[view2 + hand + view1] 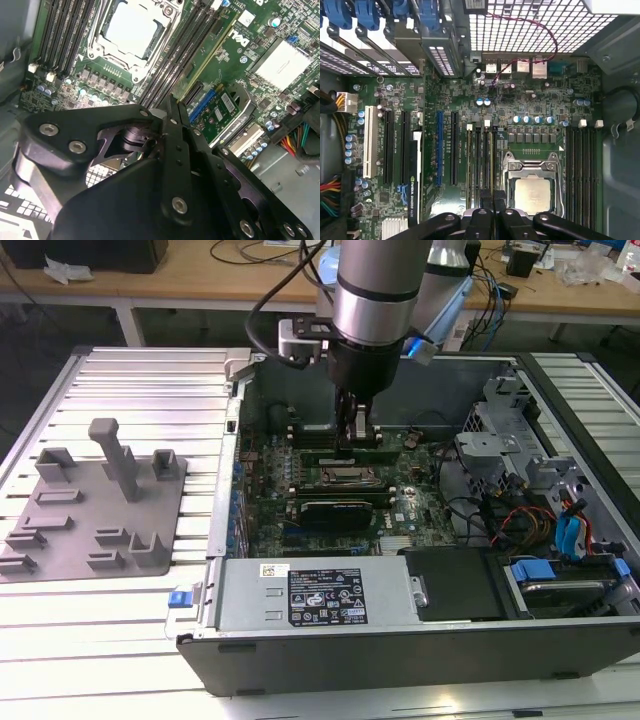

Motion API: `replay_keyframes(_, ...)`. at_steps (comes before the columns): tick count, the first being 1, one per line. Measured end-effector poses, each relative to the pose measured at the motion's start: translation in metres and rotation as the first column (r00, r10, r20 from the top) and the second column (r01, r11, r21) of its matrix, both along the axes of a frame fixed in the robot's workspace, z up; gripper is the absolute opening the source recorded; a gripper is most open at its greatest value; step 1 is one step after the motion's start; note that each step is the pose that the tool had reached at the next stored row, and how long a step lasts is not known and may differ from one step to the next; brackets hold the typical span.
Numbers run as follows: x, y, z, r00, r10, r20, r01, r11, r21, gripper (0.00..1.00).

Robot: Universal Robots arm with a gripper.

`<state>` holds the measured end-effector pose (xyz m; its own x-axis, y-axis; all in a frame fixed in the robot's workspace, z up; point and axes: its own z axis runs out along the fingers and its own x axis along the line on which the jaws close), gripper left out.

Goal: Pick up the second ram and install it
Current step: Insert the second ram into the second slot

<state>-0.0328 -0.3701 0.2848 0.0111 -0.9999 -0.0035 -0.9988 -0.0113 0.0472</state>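
Note:
A long green ram stick [212,52] is held in my gripper, above the memory slots by the silver processor socket [131,27]; I cannot tell whether it is the second ram. It also shows as a thin green edge in the first wrist view [469,165] and under the arm in the exterior view [335,453]. My gripper [358,435] reaches down into the open computer case. Its two black fingers are shut on that stick. The gripper [173,102] hovers over the dark slots beside the socket. What lies directly beneath the gripper [493,196] is hidden.
A black graphics card [340,510] sits in front of the socket. The power supply [310,590] fills the case's front. Drive cages and cables [500,520] crowd the exterior view's right. A grey parts fixture [95,500] lies on the ribbed table at that view's left.

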Motion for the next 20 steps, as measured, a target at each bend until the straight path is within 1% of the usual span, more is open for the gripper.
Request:
replay_keyframes(2, 0.000, 0.0000, -0.0007, 1.0000, 0.000, 0.0000, 0.000, 1.0000, 0.0000, 0.09)
replay_keyframes(6, 0.000, 0.0000, -0.0047, 1.0000, 0.000, 0.0000, 0.000, 1.0000, 0.0000, 0.09)
replay_keyframes(10, 0.000, 0.0000, -0.0109, 1.0000, 0.000, 0.0000, 0.000, 1.0000, 0.0000, 0.09)
replay_keyframes(17, 0.000, 0.0000, -0.0150, 1.0000, 0.000, 0.0000, 0.000, 1.0000, 0.0000, 0.09)
replay_keyframes(20, -0.001, 0.0000, -0.0181, 1.0000, 0.000, -0.0001, 0.000, 1.0000, 0.0000, 0.09)
